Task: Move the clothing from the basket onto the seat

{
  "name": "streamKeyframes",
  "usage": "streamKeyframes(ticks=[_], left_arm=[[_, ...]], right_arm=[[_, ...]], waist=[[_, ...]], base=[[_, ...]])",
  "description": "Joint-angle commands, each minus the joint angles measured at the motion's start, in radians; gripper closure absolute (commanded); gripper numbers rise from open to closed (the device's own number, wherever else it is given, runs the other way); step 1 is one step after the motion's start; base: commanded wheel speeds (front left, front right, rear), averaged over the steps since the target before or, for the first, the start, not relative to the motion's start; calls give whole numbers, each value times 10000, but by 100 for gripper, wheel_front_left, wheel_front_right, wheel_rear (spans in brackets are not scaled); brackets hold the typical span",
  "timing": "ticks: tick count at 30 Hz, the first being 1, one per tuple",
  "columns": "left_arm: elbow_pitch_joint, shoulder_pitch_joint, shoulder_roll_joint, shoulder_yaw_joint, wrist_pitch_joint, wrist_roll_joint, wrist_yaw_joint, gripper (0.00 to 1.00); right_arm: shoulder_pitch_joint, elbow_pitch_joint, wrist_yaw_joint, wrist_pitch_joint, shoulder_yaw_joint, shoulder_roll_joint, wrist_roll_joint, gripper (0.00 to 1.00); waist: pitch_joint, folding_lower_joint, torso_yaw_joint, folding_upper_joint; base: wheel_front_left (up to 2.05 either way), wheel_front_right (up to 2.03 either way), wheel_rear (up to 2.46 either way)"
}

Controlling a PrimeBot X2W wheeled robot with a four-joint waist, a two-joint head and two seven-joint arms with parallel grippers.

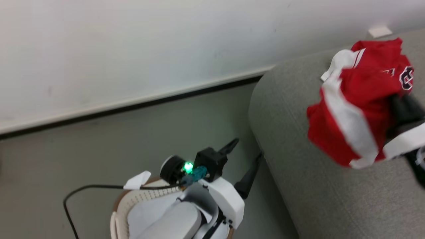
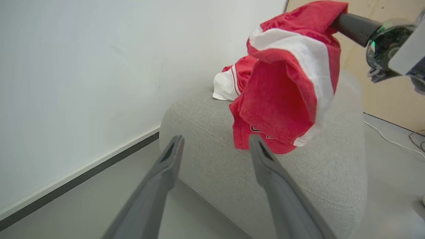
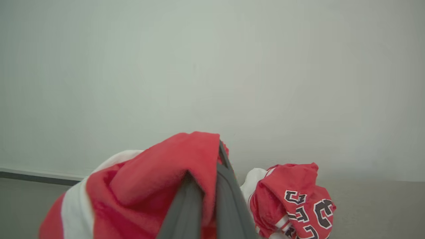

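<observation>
A red garment with white trim (image 1: 348, 109) hangs above the grey seat (image 1: 298, 132), with my right gripper (image 1: 396, 103) shut on it at the view's right edge. In the right wrist view the cloth (image 3: 149, 186) drapes over the closed fingers (image 3: 225, 199). A second piece of clothing (image 3: 298, 196), red with black and white numbers, lies bunched on the seat (image 3: 365, 205) behind it. My left gripper (image 1: 248, 148) stands open and holds nothing, beside the seat's near end and above the basket (image 1: 132, 199). The left wrist view shows the same open gripper (image 2: 216, 139) facing the hanging garment (image 2: 285, 89).
A pale sheet (image 1: 146, 212) lies inside the basket, partly hidden by my left forearm. A black cable (image 1: 66, 205) loops over the grey floor beside it. A white wall with a dark baseboard (image 1: 132, 106) runs behind. A wooden panel (image 2: 382, 99) and a white cable (image 2: 391, 141) lie beyond the seat.
</observation>
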Motion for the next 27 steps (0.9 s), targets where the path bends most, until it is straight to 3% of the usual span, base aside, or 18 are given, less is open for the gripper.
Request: streamKeyframes(ticks=[1, 3, 12, 19, 23, 27], left_arm=[[-186, -489, 190, 10, 78, 253, -54, 0], [-287, -743, 217, -6, 141, 359, -101, 0], [-1026, -2555, 364, 40, 449, 957, -359, 0], [-1203, -2920, 548, 108, 450, 1103, -294, 0], [-1261, -2870, 535, 97, 335, 1101, -222, 0], [-1319, -2958, 546, 148, 293, 1111, -140, 0]], right_arm=[[-539, -84, -26, -35, -737, -202, -142, 100], [-792, -126, -25, -37, -1110, -296, -253, 100], [-3065, 317, -26, -37, -4877, -1373, -818, 100], [-4411, 2306, -26, -33, -6986, -2165, -1729, 100], [-4482, 3543, -26, -34, -7449, -2142, -2525, 100], [-4217, 4454, -26, -33, -8056, -1663, -2951, 100]], waist=[[1299, 0, 198, -1], [1656, 0, 268, -1], [4510, 0, 1006, -1], [5544, 0, 1375, -1], [5774, 0, 1533, -1], [5949, 0, 1598, -1]], base=[[0, 0, 0], [0, 0, 0], [0, 0, 0], [0, 0, 0], [0, 0, 0], [0, 0, 0]])
